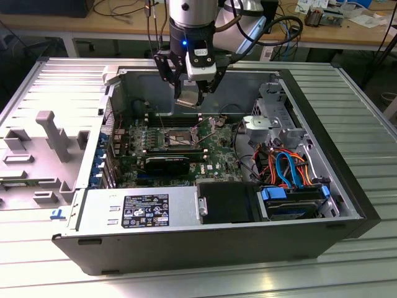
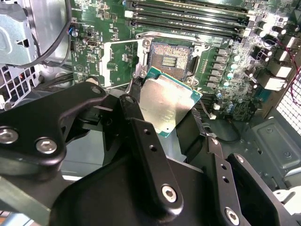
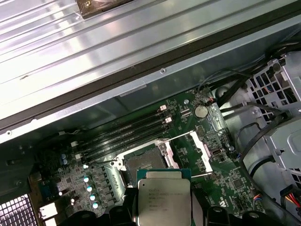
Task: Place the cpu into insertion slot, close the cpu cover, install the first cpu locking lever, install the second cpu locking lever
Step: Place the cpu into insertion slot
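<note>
In the exterior view I see the black hand [image 1: 188, 94] hanging over the open grey computer case [image 1: 186, 248], clear above its green circuit board [image 1: 217, 152]. The second wrist view adds the grip: the fingers [image 2: 134, 106] pinch the small square silvery cpu [image 2: 167, 101] by opposite edges. Just past it lies the dark-centred, silver-rimmed insertion slot [image 2: 169, 59], bare, with the thin silver cpu cover [image 2: 121, 41] swung open alongside. The first wrist view shows me the chip's printed metal top beside the slot.
</note>
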Robot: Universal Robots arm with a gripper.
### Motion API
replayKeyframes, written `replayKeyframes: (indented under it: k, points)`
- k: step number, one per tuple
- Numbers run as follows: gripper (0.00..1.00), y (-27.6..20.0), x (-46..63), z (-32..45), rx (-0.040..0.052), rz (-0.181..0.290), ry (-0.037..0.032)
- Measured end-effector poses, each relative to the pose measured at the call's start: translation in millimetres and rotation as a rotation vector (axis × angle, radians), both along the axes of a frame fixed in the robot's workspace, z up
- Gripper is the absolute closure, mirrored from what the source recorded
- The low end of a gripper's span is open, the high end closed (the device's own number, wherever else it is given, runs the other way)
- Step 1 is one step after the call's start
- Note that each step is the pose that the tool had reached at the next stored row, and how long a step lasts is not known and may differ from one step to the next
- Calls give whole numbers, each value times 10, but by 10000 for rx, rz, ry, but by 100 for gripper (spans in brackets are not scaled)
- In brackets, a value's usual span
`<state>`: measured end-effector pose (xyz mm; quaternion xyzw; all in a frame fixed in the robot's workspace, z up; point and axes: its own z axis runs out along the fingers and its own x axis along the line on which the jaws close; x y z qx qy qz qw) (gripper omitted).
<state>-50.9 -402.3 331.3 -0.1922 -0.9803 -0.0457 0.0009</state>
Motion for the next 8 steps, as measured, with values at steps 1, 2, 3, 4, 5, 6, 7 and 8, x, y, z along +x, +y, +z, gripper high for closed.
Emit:
replayKeyframes:
  k: [1,2,3,4,5,6,7,8]
  points:
    - [45,0,0,0,0,-23,0]
    - [45,0,0,-1,0,-39,0]
    - [45,0,0,-1,-1,-60,1]
    - [45,0,0,-1,-1,-79,1]
    - [45,0,0,-1,0,-99,0]
    - [45,0,0,-1,0,-115,0]
    - [45,0,0,-1,0,-134,0]
    - [45,0,0,-2,0,-150,0]
